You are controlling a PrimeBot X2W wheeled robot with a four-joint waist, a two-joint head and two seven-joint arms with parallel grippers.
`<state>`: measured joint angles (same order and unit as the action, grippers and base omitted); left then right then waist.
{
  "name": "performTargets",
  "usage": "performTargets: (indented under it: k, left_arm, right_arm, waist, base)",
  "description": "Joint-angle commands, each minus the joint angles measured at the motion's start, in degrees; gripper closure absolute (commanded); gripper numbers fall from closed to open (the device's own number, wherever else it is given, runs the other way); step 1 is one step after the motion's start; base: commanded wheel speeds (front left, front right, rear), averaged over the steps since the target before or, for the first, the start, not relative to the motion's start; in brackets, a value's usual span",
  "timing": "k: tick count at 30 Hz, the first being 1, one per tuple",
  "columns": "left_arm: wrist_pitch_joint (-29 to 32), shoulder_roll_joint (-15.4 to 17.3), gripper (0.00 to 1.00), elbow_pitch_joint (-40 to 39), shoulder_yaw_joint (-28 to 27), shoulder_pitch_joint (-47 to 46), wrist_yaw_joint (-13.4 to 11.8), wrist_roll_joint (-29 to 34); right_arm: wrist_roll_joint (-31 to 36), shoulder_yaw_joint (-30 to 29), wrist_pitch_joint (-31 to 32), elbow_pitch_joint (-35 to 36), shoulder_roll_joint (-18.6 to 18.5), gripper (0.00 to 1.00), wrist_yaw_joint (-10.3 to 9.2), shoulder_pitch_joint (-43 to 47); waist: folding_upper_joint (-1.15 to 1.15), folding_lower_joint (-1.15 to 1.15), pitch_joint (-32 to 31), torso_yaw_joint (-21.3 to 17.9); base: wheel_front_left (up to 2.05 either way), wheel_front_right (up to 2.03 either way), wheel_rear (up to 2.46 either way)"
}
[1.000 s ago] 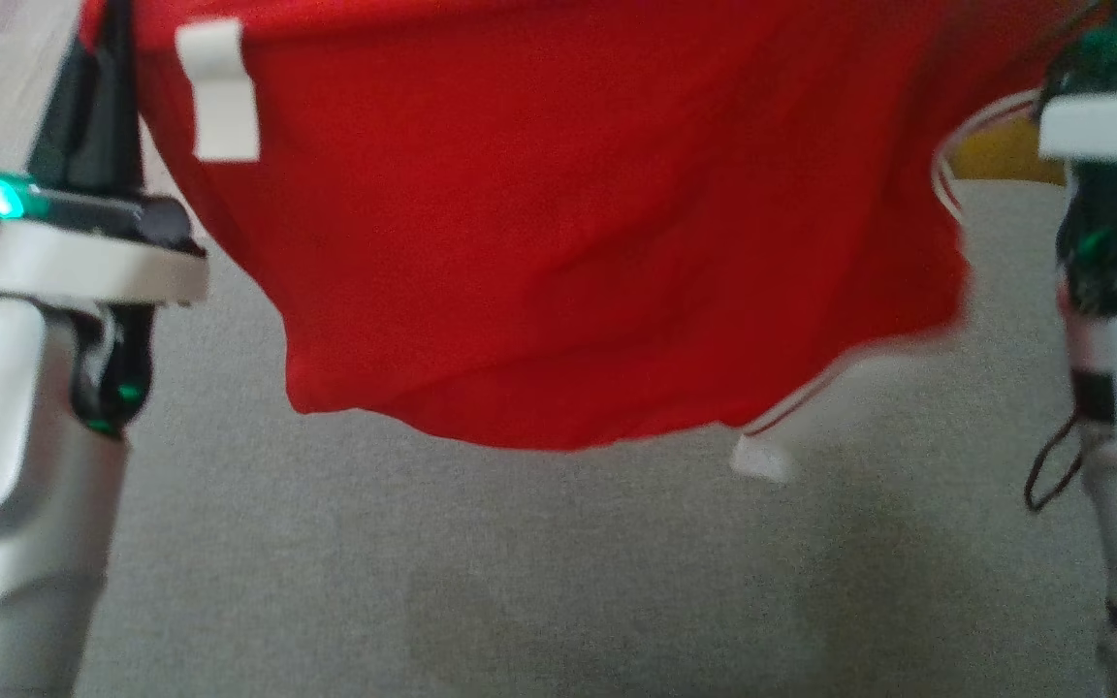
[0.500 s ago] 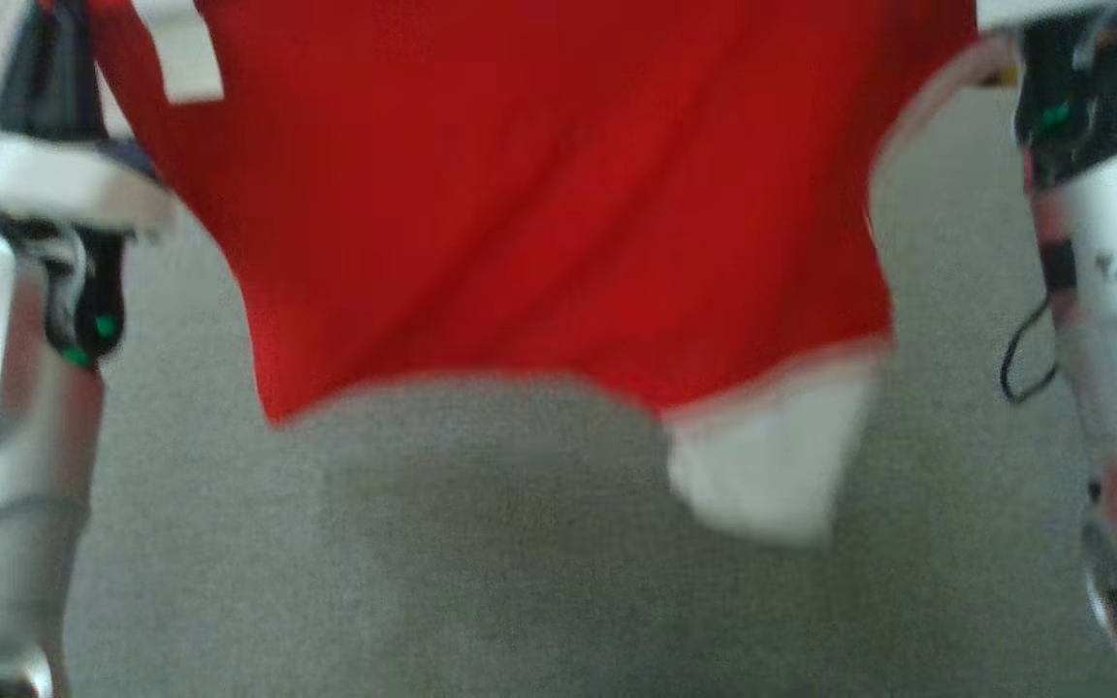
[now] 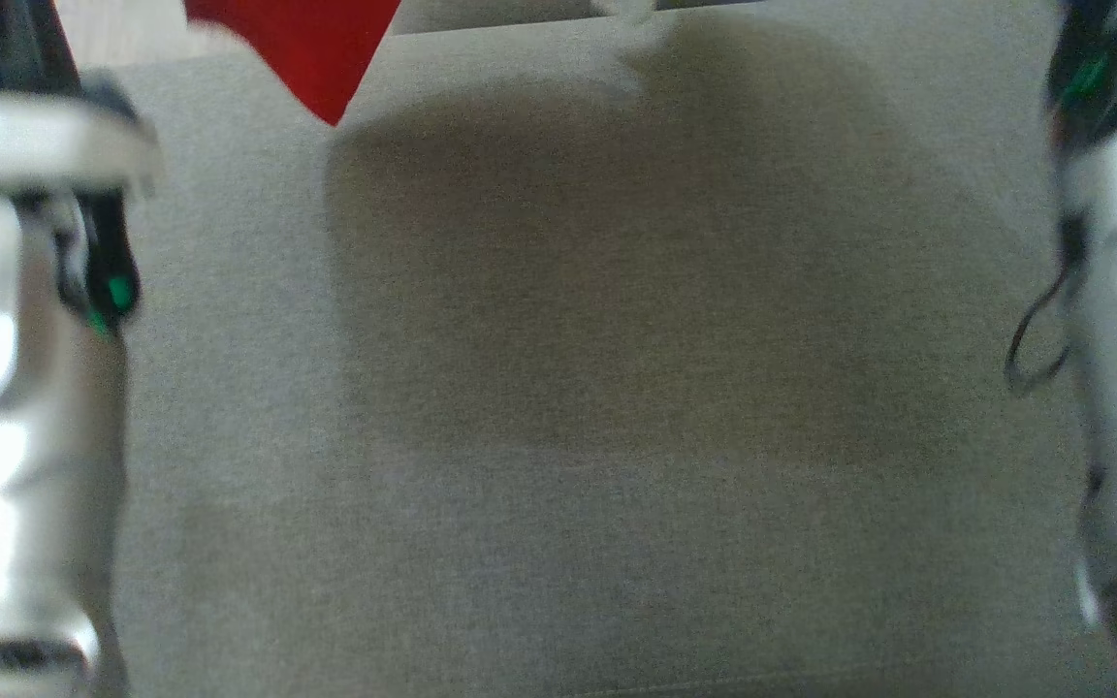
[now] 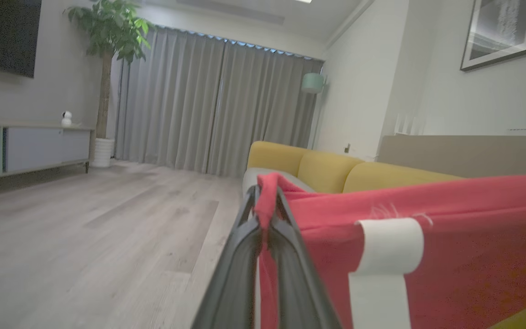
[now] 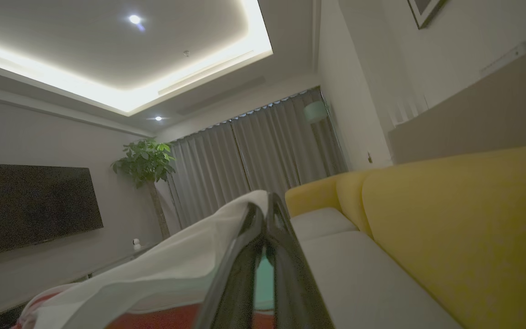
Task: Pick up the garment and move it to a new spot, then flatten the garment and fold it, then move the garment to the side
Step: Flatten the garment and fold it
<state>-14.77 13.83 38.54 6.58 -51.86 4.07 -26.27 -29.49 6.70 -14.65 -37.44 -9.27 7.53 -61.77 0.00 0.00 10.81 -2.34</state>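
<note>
The carrying step is in hand, by my judgement: the garment (image 4: 473, 237) hangs in the air, stretched between both pincers and not yet laid anywhere. The left pincer (image 4: 266, 194) is clamped on a bunched red edge, and from there the cloth runs taut to that view's right, with a white patch on it. The right pincer (image 5: 265, 201) is closed on a pale white part of the same cloth, with red showing below it. In the head view one red corner pokes in at the top, above the grey sofa seat (image 3: 617, 388), which carries a broad shadow. The next move likely calls for lowering both arms together onto that seat, cloth taut between them, so it lands spread
</note>
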Motion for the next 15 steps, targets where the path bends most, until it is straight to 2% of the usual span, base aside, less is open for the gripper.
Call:
performTargets:
  k: [1,10,15]
  left_arm:
    - [-0.2,1.8,1.00,-0.7,-4.4,3.9,-0.3,-0.8]
    - [-0.2,-7.9,1.00,1.0,-15.0,29.3,1.6,-0.1]
    - [-0.2,-10.5,1.00,1.2,-17.6,38.1,2.6,1.5]
  right_arm:
    - [-1.6,0.5,-0.3,2.2,1.3,1.00,-0.04,3.7]
    - [-9.4,4.2,-0.3,4.8,4.0,1.00,-0.04,29.5]
    - [-13.4,7.1,-0.3,6.5,3.9,1.00,-0.04,41.1]
  waist:
    - [0.00,0.00,0.0,-0.7]
    - [0.00,0.00,-2.2,-2.7]
    - [0.00,0.00,-5.6,-2.9]
  base:
    - [0.00,0.00,0.00]
    - [0.00,0.00,0.00]
    - [0.00,0.00,0.00]
